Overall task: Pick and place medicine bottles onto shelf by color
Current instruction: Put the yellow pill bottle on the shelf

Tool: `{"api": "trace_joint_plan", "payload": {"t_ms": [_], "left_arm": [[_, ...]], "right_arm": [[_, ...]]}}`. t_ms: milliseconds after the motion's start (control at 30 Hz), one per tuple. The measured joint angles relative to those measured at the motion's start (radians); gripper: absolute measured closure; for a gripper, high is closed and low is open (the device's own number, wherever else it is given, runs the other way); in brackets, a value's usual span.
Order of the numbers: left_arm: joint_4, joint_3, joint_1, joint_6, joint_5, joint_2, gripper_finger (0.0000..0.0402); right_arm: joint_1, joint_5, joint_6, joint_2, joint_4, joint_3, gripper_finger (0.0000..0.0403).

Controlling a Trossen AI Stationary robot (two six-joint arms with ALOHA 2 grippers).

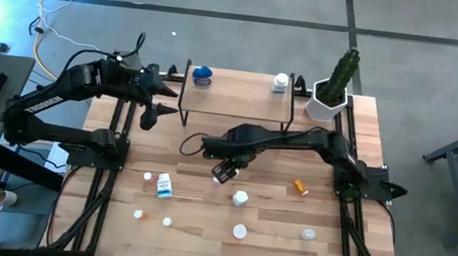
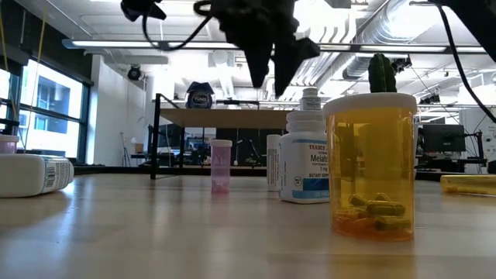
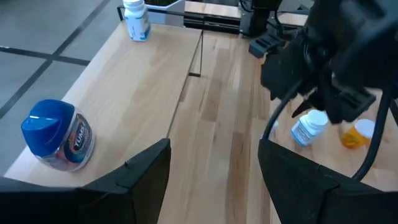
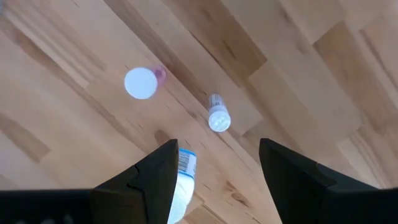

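Bottles (image 1: 240,198) lie loose below the right gripper (image 1: 222,174), fingers apart to grab; left gripper (image 1: 148,117), also apart, waits beside the shelf (image 1: 236,99).

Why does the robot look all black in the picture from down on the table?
In the low view, bright ceiling lights and windows sit behind the right tool, so it shows as a dark shape. The orange bottle glows because light passes through it. In the high view, even light shows the arm's parts.
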Motion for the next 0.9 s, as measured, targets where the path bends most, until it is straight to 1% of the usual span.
{"api": "trace_joint_plan", "payload": {"t_ms": [233, 567, 700, 900], "left_arm": [[-0.038, 0.000, 0.000, 0.000, 0.000, 0.000, 0.0172], [-0.042, 0.000, 0.000, 0.001, 0.000, 0.000, 0.0172], [-0.042, 0.000, 0.000, 0.002, -0.001, 0.000, 0.0172], [-0.042, 0.000, 0.000, 0.003, -0.001, 0.000, 0.0172]], "right_arm": [[0.009, 0.001, 0.040, 0.057, -0.005, 0.000, 0.0187], [0.008, 0.010, 0.043, 0.133, -0.003, 0.000, 0.0189], [0.008, 0.010, 0.042, 0.146, -0.002, 0.000, 0.0206], [0.003, 0.028, 0.050, 0.146, -0.001, 0.000, 0.0249]]}}
